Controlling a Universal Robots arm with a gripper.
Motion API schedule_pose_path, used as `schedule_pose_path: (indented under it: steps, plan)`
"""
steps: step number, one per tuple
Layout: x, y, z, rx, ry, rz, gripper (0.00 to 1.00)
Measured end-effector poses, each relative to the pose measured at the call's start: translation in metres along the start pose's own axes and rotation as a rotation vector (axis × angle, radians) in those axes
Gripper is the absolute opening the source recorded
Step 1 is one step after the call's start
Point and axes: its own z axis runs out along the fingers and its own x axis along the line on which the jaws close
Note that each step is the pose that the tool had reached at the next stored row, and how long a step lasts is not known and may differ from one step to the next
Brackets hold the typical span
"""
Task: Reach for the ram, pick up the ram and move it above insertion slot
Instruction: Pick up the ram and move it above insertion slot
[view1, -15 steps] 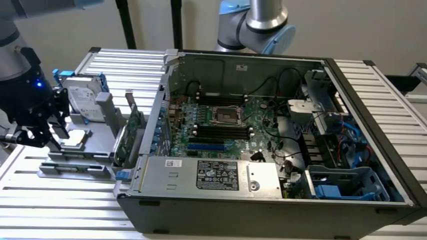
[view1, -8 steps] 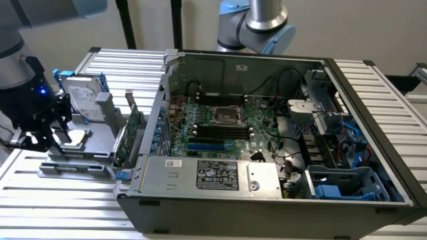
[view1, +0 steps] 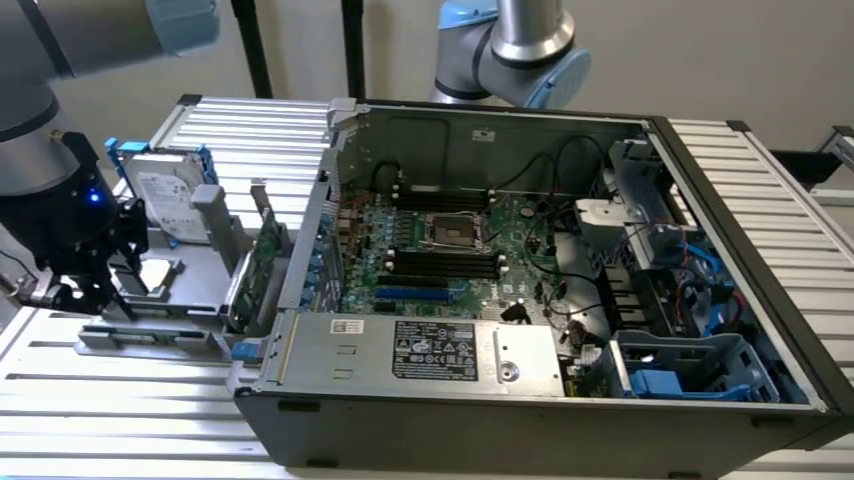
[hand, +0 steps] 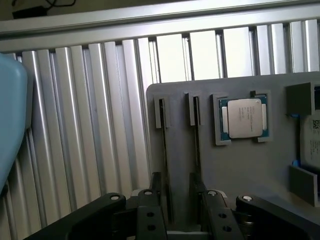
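Observation:
In the wrist view, two thin sticks stand on edge in the slots of a grey holder tray. One ram runs down between my fingers, close to one fingertip. The second stick lines up with the other finger. My gripper is open just above the tray, with nothing held. The exterior view places the gripper over the tray at the exterior view's left, well apart from the open computer case. Black memory slots lie on the green motherboard inside the case.
A processor chip sits in a tray pocket beside the sticks. A hard drive stands at the back of the tray and a green expansion card at its edge next to the case wall. A power supply, cables and drive cages crowd the case. A second arm stands behind.

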Motion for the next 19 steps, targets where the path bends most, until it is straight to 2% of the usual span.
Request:
schedule_pose_path:
  steps: [19]
  plan:
    - [0.002, -0.0008, 0.0344, 0.0001, 0.0015, -0.028, 0.36]
